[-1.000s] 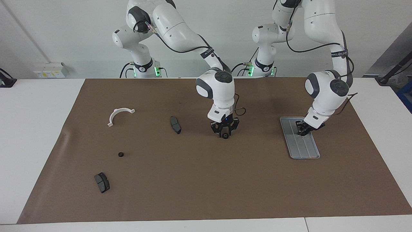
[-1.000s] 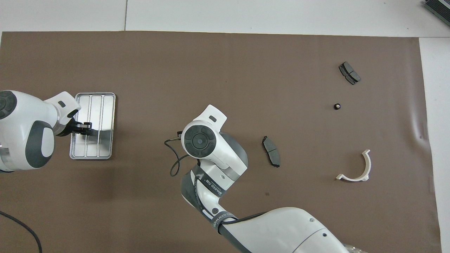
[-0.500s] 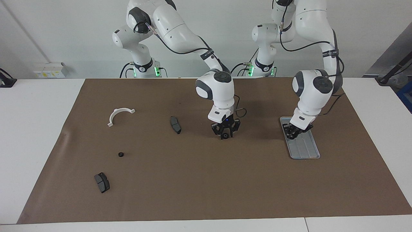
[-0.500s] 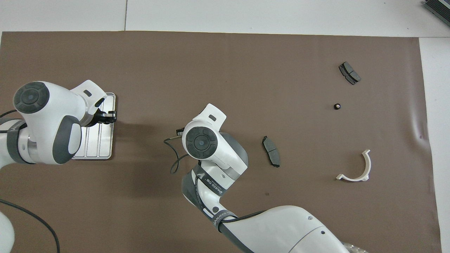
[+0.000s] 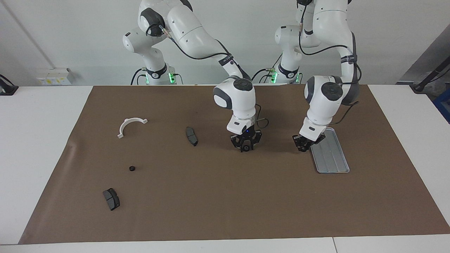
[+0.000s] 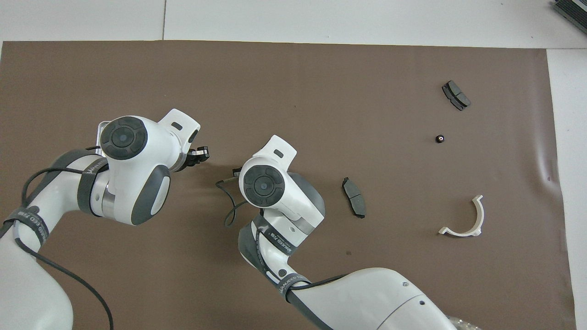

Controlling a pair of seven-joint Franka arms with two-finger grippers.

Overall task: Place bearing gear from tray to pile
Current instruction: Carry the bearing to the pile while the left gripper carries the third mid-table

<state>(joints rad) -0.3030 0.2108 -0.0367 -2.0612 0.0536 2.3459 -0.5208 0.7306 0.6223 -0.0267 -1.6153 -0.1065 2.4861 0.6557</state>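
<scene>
The silver ridged tray [image 5: 330,154] lies on the brown mat toward the left arm's end; no gear shows on its visible surface. In the overhead view the left arm covers all but a corner of the tray [image 6: 98,130]. My left gripper [image 5: 303,144] [image 6: 200,154] hangs low over the mat, just beside the tray's edge. My right gripper [image 5: 246,147] hangs over the mat's middle; its own wrist hides it from overhead. The pile holds one small black gear [image 5: 132,168] [image 6: 439,138], a white half-ring bracket [image 5: 130,125] [image 6: 465,220] and two brake pads [image 5: 191,136] [image 5: 111,199].
The pile's parts lie spread out toward the right arm's end of the brown mat [image 5: 225,203]. The brake pads also show in the overhead view [image 6: 354,197] [image 6: 456,95]. A loose black cable [image 6: 227,213] hangs by the right wrist.
My left gripper has lifted out of the tray and moved off it toward the mat's middle. My right gripper has stayed almost still.
</scene>
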